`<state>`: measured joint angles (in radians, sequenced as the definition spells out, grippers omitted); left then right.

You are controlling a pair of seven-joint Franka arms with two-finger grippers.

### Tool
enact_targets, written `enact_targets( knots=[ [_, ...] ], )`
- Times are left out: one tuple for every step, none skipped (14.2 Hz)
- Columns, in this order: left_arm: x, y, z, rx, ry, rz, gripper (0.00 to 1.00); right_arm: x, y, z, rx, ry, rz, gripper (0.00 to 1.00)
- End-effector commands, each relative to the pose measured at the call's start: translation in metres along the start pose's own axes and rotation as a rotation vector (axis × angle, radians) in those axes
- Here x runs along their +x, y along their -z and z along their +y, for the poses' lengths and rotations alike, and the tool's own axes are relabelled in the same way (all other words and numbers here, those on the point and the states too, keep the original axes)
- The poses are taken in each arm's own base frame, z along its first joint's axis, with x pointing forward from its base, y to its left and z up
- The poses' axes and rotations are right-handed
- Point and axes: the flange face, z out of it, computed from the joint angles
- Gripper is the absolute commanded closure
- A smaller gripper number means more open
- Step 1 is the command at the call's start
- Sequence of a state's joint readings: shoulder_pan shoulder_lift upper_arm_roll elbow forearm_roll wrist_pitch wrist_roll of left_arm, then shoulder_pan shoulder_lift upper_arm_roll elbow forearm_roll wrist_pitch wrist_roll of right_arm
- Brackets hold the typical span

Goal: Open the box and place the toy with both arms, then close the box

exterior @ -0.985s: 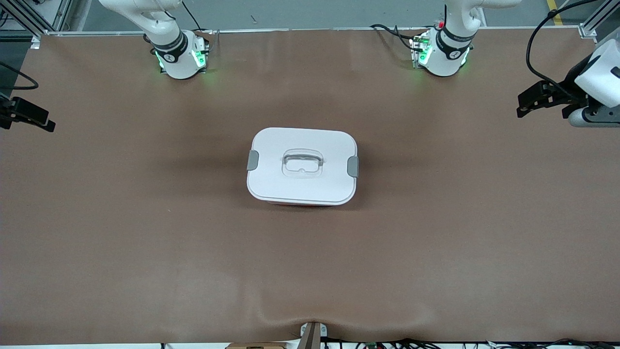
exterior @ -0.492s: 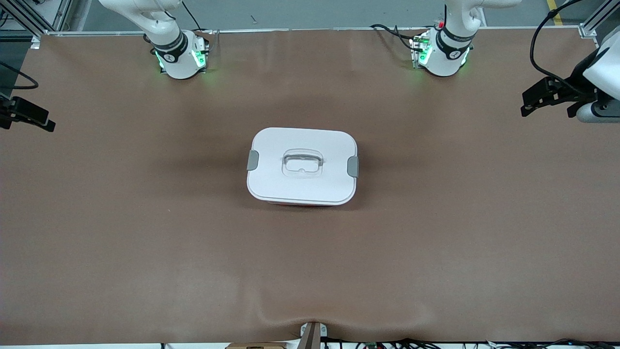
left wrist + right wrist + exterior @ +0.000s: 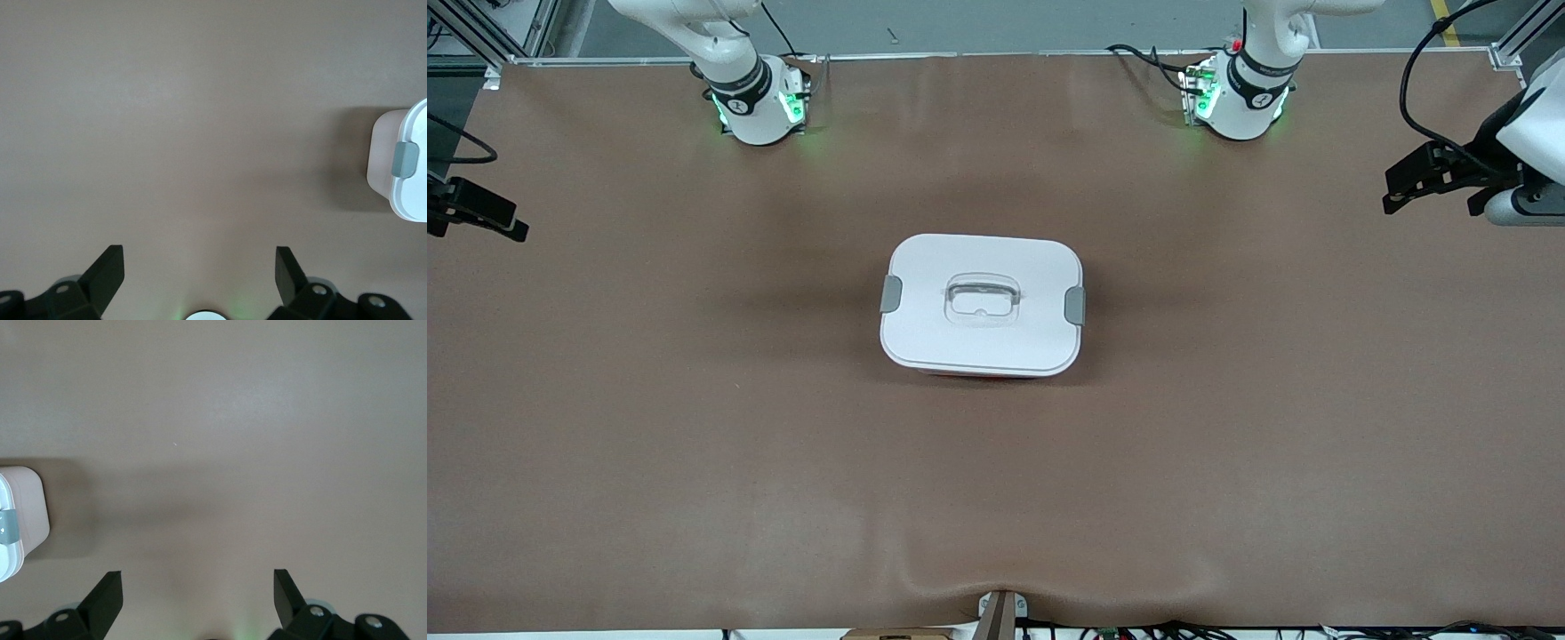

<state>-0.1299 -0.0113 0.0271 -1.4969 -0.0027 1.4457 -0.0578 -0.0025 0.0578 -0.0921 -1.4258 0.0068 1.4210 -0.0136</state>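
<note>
**Box shut mid-bench, both arms parked at the ends, no toy in sight**

The box point(image 3: 982, 305) sits at the centre of the bench point(image 3: 694, 444), well clear of every edge and corner. White lid point(image 3: 1014, 258) is on and seated flat. Grey side clips point(image 3: 1075, 305) look folded down at both short ends. Clear recessed handle point(image 3: 983, 298) untouched. Thin red strip of base shows at the lid's edge nearest the front camera.

Left gripper point(image 3: 199, 270) is over bare bench toward the left arm's end, fingers spread wide, holding nothing; one clip and a box corner show in its wrist view. Right gripper point(image 3: 198, 589) is over the right arm's end of the bench, also spread wide and empty. Both well apart from the box. Both arms look to be waiting.

Contents: cannot tell, lid is opaque from above. The pink toy is not visible in any view, neither on the bench nor in a gripper.

Risks, as judgement:
- Lifting by the handle with clips latched would drag the whole box up or tip it.
- Prying one clip only could skid the box on the smooth cover; the other arm should brace it.
- With no toy visible, it may already be inside, so the placing step can't be confirmed.
</note>
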Motion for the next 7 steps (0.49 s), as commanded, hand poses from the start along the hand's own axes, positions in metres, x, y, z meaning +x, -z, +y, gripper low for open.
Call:
enact_targets(
  knots=[
    [-0.0005, 0.0022, -0.0003, -0.019, -0.020, -0.004, 0.00, -0.0040, 0.0136, 0.0019, 0.008, 0.042, 0.021, 0.00],
    [-0.0007, 0.0014, -0.0003, -0.018, -0.017, -0.007, 0.00, -0.0035, 0.0140, 0.0015, 0.011, 0.061, 0.026, 0.00],
    [-0.0007, 0.0013, -0.0003, -0.018, -0.017, -0.007, 0.00, -0.0036, 0.0147, 0.0007, 0.011, 0.065, 0.028, 0.00],
    [-0.0007, 0.0013, -0.0003, -0.018, -0.017, -0.007, 0.00, -0.0045, 0.0153, 0.0001, 0.010, 0.061, 0.026, 0.00],
    [-0.0007, 0.0013, -0.0003, -0.018, -0.013, -0.007, 0.00, -0.0058, 0.0154, -0.0001, 0.012, 0.060, 0.020, 0.00],
    [-0.0007, 0.0013, -0.0003, -0.018, -0.008, -0.007, 0.00, -0.0080, 0.0174, 0.0000, 0.012, 0.062, 0.020, 0.00],
    [-0.0013, 0.0020, -0.0014, -0.017, -0.005, -0.007, 0.00, -0.0086, 0.0169, -0.0025, 0.012, 0.071, 0.014, 0.00]
  ],
)
